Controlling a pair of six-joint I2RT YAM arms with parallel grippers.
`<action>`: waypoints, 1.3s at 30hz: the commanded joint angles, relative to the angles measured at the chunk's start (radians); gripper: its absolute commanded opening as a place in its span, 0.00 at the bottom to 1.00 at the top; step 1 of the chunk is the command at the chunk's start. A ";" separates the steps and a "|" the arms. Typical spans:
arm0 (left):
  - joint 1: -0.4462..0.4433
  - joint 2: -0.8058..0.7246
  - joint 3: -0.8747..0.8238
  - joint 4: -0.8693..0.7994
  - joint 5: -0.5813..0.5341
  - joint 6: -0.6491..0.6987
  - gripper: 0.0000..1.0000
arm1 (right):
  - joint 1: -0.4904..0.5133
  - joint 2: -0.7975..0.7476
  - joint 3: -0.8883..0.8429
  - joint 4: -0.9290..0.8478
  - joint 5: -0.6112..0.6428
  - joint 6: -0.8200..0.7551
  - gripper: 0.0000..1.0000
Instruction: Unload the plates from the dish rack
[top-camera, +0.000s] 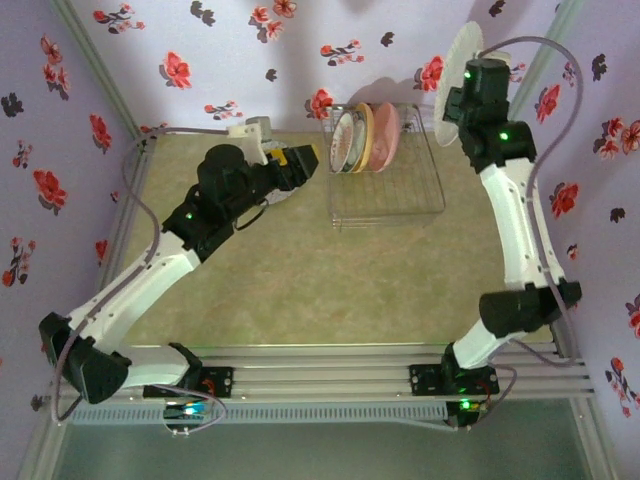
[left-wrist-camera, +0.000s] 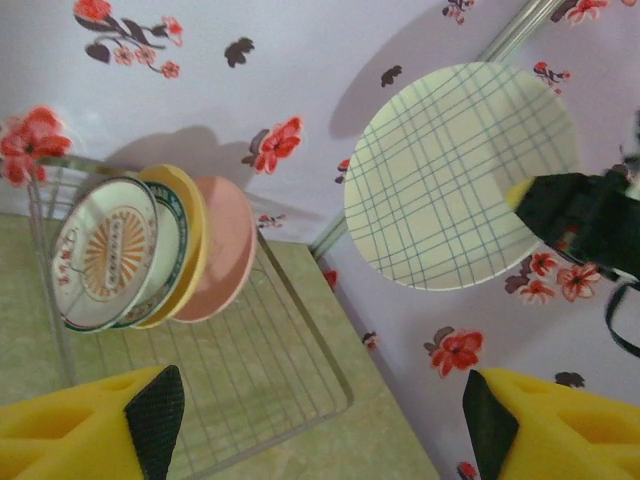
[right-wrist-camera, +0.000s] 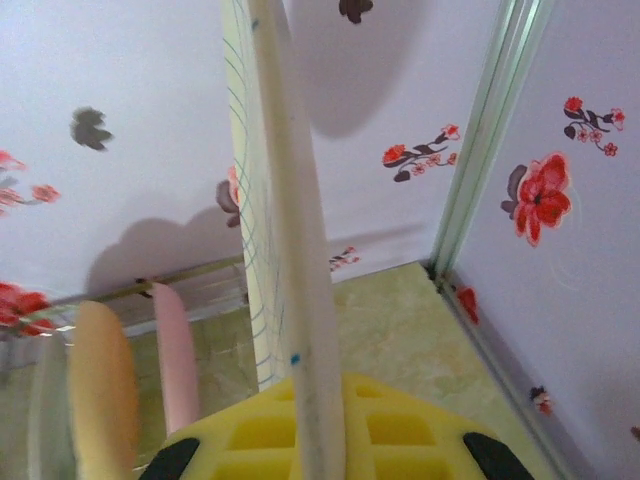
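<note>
- Pale round checked plate (left-wrist-camera: 455, 180) is standing on edge in the air near the rack's far right corner, its flat face turning toward the left arm.
- Right gripper (right-wrist-camera: 320, 415) is clamping the plate's rim between its yellow fingers.
- White orange-centred plate (left-wrist-camera: 105, 255), orange-yellow plate (left-wrist-camera: 192, 225) and pink plate (left-wrist-camera: 228, 250) are standing upright in the silver wire dish rack (top-camera: 400, 190).
- Left gripper (left-wrist-camera: 325, 410) is hanging wide apart and holding nothing.

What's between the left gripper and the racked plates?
Only bare wire floor of the dish rack; in the left wrist view nothing stands between the left gripper and the plates.
</note>
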 joint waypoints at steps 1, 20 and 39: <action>0.024 0.031 0.062 -0.001 0.069 -0.064 0.77 | 0.008 -0.128 -0.081 0.106 -0.109 0.096 0.00; 0.176 0.263 0.156 0.074 0.301 -0.471 0.78 | 0.012 -0.233 -0.318 0.370 -0.817 0.667 0.00; 0.186 0.322 0.148 0.144 0.323 -0.581 0.32 | 0.019 -0.187 -0.406 0.448 -0.939 0.833 0.00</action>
